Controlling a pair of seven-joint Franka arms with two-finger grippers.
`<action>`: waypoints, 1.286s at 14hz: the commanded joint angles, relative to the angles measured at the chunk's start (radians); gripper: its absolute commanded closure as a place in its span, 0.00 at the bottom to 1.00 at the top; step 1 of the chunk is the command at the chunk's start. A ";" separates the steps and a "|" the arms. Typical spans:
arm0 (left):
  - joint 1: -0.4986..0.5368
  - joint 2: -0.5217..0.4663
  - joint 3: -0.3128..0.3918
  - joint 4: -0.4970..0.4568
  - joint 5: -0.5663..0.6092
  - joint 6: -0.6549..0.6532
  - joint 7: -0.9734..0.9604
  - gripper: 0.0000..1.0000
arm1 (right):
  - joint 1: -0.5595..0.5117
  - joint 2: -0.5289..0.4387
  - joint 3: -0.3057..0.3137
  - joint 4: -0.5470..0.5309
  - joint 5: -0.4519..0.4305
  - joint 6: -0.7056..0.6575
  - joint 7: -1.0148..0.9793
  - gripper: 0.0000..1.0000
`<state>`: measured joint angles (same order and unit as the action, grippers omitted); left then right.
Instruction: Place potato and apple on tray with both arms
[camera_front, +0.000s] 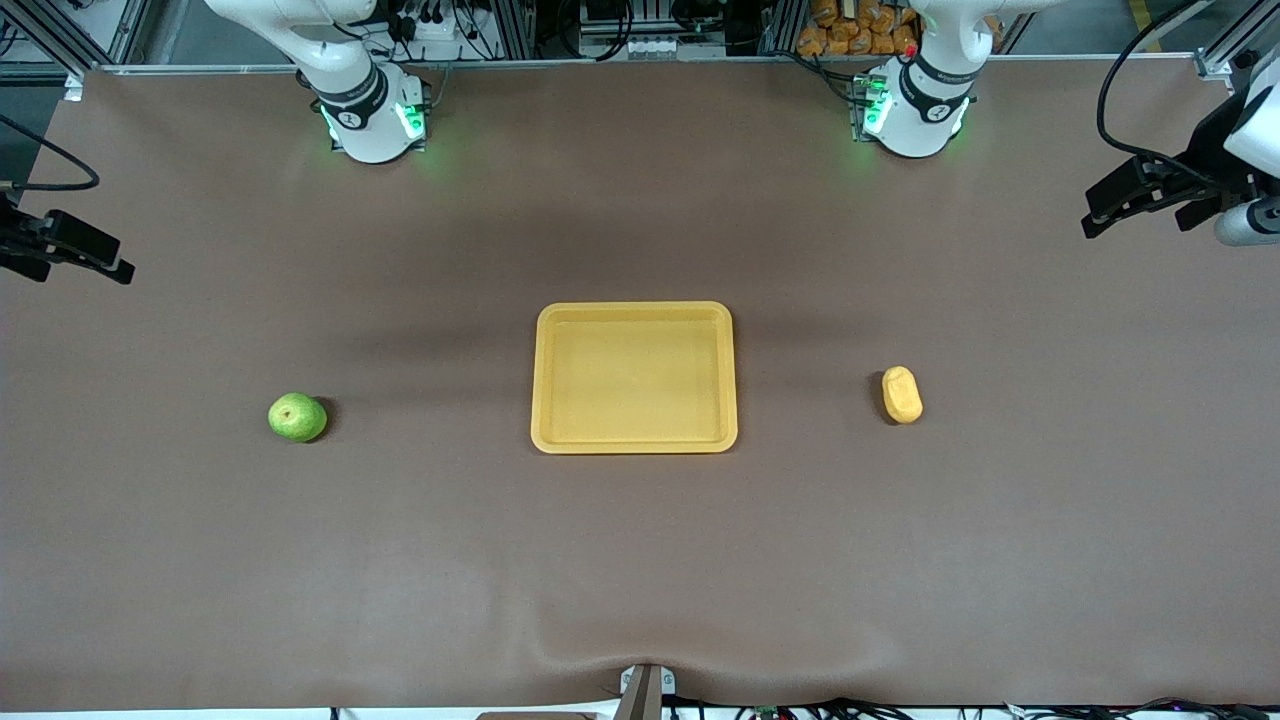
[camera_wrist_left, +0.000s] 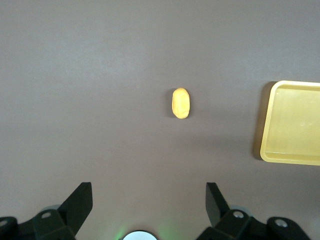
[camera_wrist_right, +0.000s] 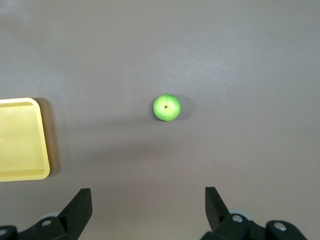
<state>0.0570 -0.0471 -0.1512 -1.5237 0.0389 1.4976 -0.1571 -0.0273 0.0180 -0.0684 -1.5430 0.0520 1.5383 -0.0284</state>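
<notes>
We start with both fruits on the desk and the tray between them, bare. The apple lies toward the right arm's end, the potato toward the left arm's end, each well apart from the tray. The right gripper hangs high over the desk with its fingers spread wide and the apple ahead of it; the left gripper does likewise above the potato. We should centre each over its fruit, descend straight, and set the left fingers across the potato's narrow width.
</notes>
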 joint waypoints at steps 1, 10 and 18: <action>0.007 -0.005 -0.001 0.013 -0.005 -0.019 0.010 0.00 | -0.008 0.020 0.012 0.029 -0.006 -0.009 0.011 0.00; 0.007 0.019 -0.001 0.023 0.010 -0.016 0.007 0.00 | -0.008 0.040 0.012 0.029 0.000 -0.006 0.013 0.00; 0.001 0.055 -0.011 -0.007 -0.007 0.059 -0.007 0.00 | -0.008 0.043 0.012 0.029 0.000 -0.006 0.015 0.00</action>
<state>0.0565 0.0123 -0.1546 -1.5240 0.0389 1.5313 -0.1572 -0.0272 0.0479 -0.0666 -1.5397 0.0520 1.5404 -0.0283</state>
